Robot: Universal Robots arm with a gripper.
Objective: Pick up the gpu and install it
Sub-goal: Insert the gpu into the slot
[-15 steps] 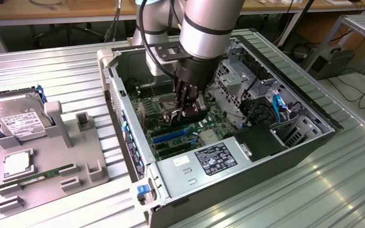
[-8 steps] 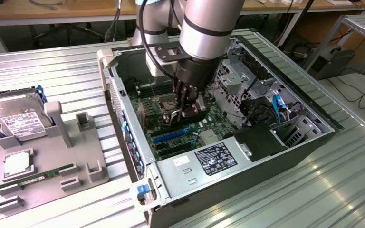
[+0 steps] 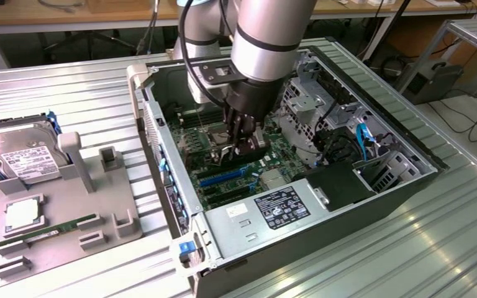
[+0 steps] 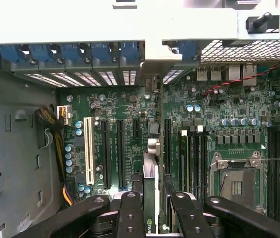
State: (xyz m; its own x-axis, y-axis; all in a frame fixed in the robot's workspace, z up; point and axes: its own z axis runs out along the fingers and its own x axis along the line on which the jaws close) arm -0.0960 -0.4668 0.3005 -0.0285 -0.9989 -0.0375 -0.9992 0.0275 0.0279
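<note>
One gpu (image 4: pixel 150 194) edge-on between jaws

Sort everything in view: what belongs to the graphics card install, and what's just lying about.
Job: graphics card, held by the end effector; motherboard slots; computer case.
Lying about: hard drive; memory stick; grey holder.

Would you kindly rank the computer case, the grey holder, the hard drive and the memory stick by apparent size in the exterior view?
Largest to smallest:
1. computer case
2. grey holder
3. hard drive
4. memory stick
</note>
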